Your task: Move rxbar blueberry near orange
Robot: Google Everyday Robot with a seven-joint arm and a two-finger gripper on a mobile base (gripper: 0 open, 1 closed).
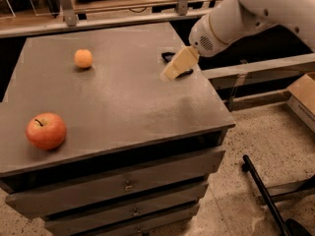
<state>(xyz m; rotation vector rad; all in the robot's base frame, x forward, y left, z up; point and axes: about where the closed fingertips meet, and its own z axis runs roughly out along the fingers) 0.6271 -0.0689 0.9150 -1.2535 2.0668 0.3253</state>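
The rxbar blueberry [168,57] lies dark and flat near the right edge of the grey cabinet top [123,102]. Only its ends show, as the gripper mostly hides it. My gripper [176,64], cream-coloured on a white arm coming in from the upper right, is above the bar and covers its middle. The orange [83,58] sits on the far left part of the top, well to the left of the bar and the gripper.
A larger red apple [46,131] sits near the front left edge. The cabinet has drawers [128,185] below. A metal rail [123,18] runs behind. A cardboard box [304,98] and a black pole [266,193] are on the floor at the right.
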